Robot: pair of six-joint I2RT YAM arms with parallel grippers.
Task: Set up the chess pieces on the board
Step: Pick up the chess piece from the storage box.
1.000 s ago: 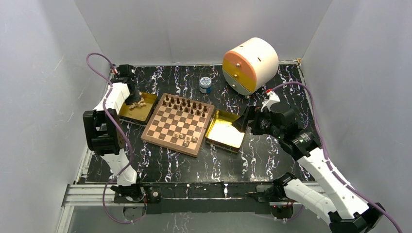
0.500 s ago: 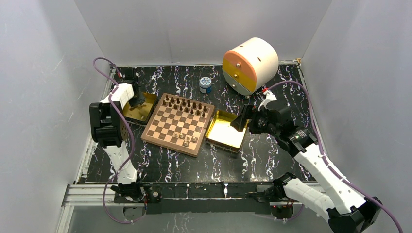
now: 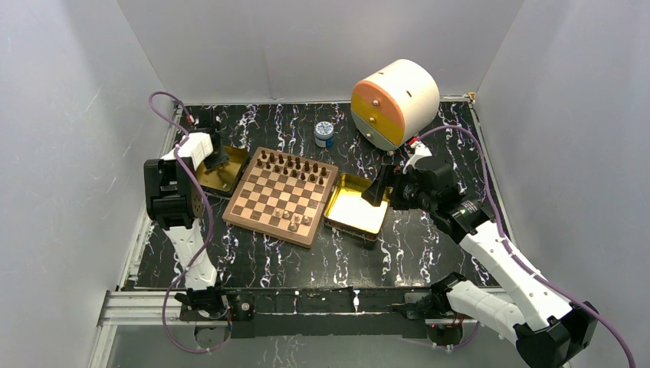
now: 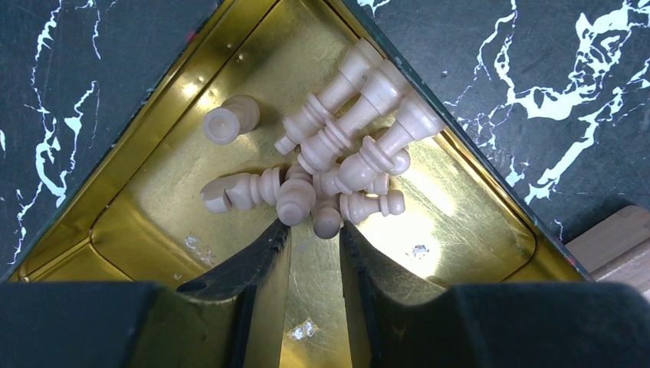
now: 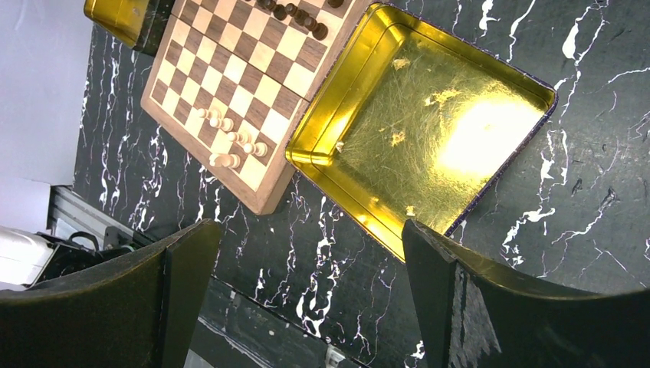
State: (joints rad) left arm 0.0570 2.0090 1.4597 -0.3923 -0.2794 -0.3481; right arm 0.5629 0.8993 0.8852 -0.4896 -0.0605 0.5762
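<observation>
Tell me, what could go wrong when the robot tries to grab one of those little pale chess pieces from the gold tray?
1. The pale pieces lie tangled in a heap in the gold tray, right at the tips of the left gripper. It might pinch two at once or scatter the pile.
2. They lie on their sides, so a grabbed one may be hard to stand upright on the board.
</observation>
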